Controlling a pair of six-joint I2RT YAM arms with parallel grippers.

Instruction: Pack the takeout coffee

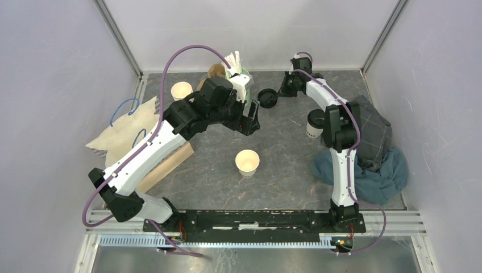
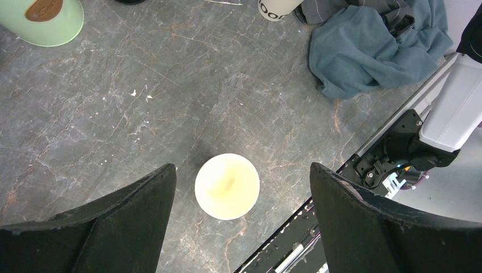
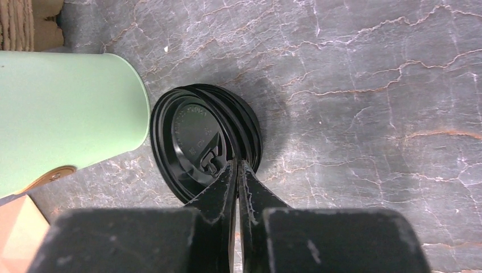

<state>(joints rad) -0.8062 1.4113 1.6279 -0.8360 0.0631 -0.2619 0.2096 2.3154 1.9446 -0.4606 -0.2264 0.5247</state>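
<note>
The top view looks down from above and behind the arm bases, which lie along the bottom edge. From far off it takes in the whole tabletop [image 1: 284,170] and the surrounding walls.

The left wrist view faces straight down from some height, with the fingers of the left hand [image 2: 241,170] filling both lower corners.

The right wrist view sits very close to the surface and looks down past the right hand [image 3: 237,165] at lower centre.

The top and left wrist views share the open white cup [image 2: 227,186] and the blue cloth [image 2: 369,48]. The top and right wrist views share the black lid [image 3: 202,142]. All three show the green container [image 3: 62,114].
</note>
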